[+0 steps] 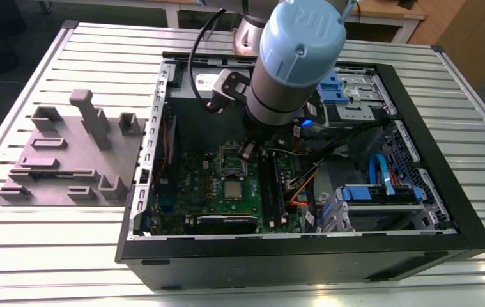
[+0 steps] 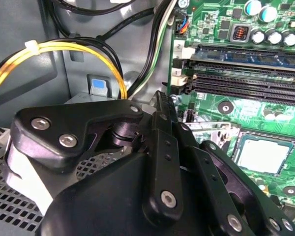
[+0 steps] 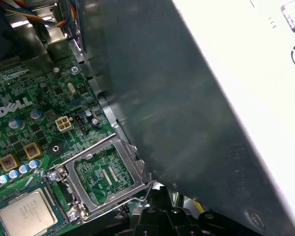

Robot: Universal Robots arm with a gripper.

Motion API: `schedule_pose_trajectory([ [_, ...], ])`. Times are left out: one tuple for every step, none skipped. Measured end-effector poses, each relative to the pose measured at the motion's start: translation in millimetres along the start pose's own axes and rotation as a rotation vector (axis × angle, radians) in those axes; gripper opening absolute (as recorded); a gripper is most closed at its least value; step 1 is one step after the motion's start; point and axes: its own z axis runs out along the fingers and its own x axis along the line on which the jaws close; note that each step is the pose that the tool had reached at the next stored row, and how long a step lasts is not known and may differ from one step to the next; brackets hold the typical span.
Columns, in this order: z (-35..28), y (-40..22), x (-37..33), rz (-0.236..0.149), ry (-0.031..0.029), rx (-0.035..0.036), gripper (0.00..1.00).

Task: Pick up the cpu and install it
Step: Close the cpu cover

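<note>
Hovering above the motherboard, my gripper is closed; the cpu sits in its socket beside the raised bracket, so I'd lower squarely, avoiding that frame

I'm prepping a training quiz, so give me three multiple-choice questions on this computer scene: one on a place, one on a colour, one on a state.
1. Where is the cpu? A on the table slats; B on the motherboard; C on the plastic block.
2. What colour is the motherboard? A green; B red; C white.
3. How is the socket's metal bracket? A clamped over the cpu; B swung open beside it; C lying on the table.
Answers: B, its silver top sits among board parts; A, the board is green in every view; B, the frame stands off the cpu.
</note>
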Motion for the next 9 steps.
schedule_pose_trajectory([
  [-0.4, 0.1, -0.1, 0.0, 0.0005, 0.0001, 0.11],
  [-0.7, 0.1, -0.1, 0.0, 0.0009, 0.0002, 0.11],
  [-0.7, 0.2, -0.1, 0.0, 0.0008, 0.0001, 0.11],
  [-0.7, 0.2, -0.1, 0.0, 0.0017, 0.0003, 0.11],
  [-0.7, 0.2, -0.1, 0.0, 0.0025, 0.0005, 0.11],
  [-0.7, 0.1, -0.1, 0.0, 0.0025, 0.0005, 0.11],
  [-0.8, 0.1, -0.1, 0.0, 0.0026, 0.0006, 0.11],
  [-0.9, 0.2, -0.2, 0.0, 0.0026, 0.0006, 0.11],
  [-1.1, 0.2, -0.3, 0.0, 0.0027, 0.0005, 0.11],
])
